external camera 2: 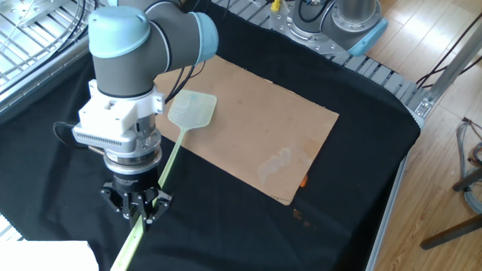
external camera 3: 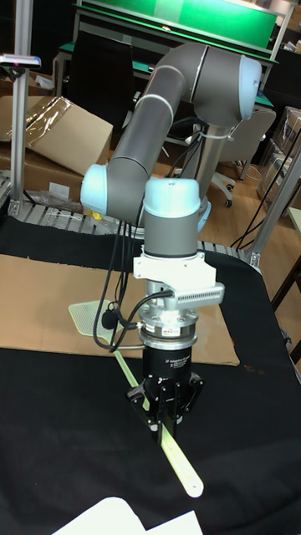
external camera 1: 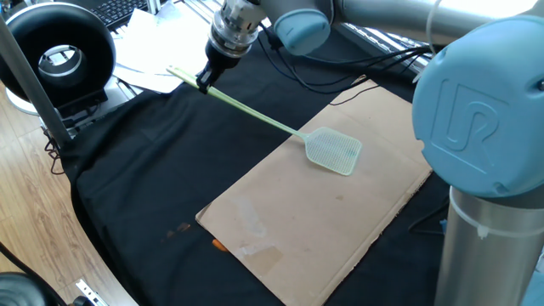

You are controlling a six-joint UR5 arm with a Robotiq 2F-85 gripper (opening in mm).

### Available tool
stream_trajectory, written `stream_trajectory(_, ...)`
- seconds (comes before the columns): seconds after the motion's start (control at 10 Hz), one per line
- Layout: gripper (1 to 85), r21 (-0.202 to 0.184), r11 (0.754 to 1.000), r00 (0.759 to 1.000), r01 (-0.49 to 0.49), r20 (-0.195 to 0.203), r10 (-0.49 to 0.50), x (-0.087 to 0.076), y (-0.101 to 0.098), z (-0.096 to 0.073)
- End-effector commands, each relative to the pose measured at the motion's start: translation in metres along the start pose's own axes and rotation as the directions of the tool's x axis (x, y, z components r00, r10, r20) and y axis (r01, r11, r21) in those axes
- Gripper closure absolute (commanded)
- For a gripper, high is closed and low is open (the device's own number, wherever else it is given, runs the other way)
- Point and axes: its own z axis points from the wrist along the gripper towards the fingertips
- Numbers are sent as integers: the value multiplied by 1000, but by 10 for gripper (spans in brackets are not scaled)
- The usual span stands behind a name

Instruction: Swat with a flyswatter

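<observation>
The pale green flyswatter (external camera 1: 333,150) has its mesh head over the brown cardboard sheet (external camera 1: 323,212). Its long handle runs back to my gripper (external camera 1: 206,82), which is shut on it near the grip end. In the other fixed view the head (external camera 2: 192,108) lies by the cardboard's (external camera 2: 256,128) left edge, and the gripper (external camera 2: 138,213) clamps the handle low down. The tall fixed view has the gripper (external camera 3: 164,415) pointing straight down, with the handle end (external camera 3: 186,473) sticking out below and the head (external camera 3: 90,315) behind the arm.
A black cloth (external camera 1: 153,170) covers the table. A black ring-shaped device (external camera 1: 58,56) and white papers (external camera 1: 149,51) sit at the far left, with cables (external camera 1: 340,59) behind the cardboard. The arm's large base joint (external camera 1: 476,119) stands at the right.
</observation>
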Motion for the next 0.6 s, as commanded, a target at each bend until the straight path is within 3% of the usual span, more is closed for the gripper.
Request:
stream_trajectory(0.0, 843, -9, 1000, 999, -25, 24, 25, 0, 0, 2)
stream_trajectory(0.5, 843, 5, 999, 999, -35, 7, 35, 7, 1, 6)
